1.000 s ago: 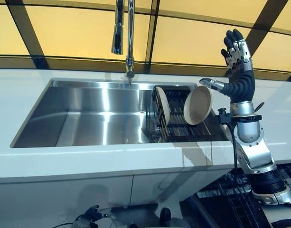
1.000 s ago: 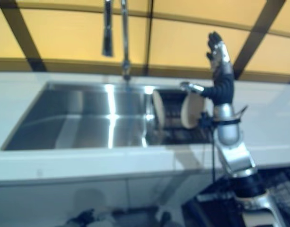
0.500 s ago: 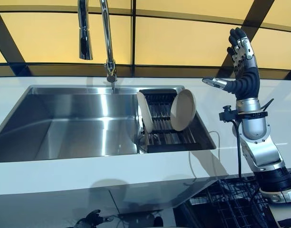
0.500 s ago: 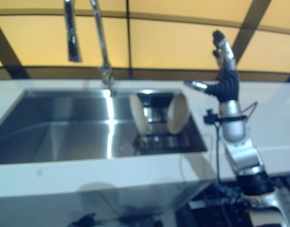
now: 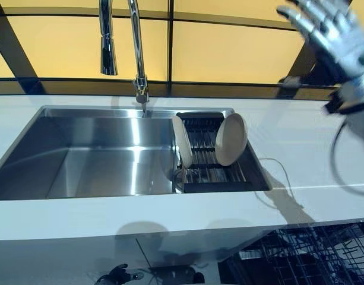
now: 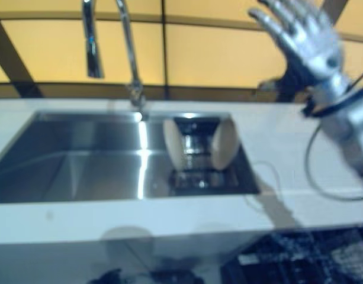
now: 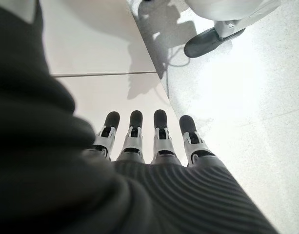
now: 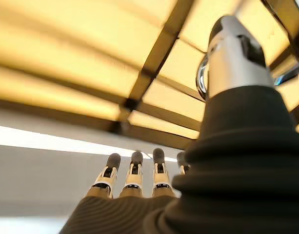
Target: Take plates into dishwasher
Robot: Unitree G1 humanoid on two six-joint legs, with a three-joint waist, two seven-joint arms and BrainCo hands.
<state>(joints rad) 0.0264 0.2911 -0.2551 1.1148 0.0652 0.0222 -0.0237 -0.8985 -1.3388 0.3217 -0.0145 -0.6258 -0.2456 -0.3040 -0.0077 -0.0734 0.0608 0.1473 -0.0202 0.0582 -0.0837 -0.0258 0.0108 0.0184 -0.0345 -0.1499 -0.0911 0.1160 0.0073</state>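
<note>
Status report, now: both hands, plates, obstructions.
Right robot hand open, raised above the white counter, empty. Left robot hand open, low, empty. Two beige round plates upright in the black sink rack. Nothing blocking them.

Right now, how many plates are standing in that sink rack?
2: one round beige plate at the dark rack's left end, another round beige plate leaning at its right end. None looks hidden.

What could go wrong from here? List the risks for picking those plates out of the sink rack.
1. The two plates stand on edge in the rack; a sideways knock could tip them into the steel sink.
2. The right hand, open, is raised high and far from the plates; a long reach down could arrive off target.
3. The tall faucet rises right beside the rack; a lifted plate could strike it.
</note>
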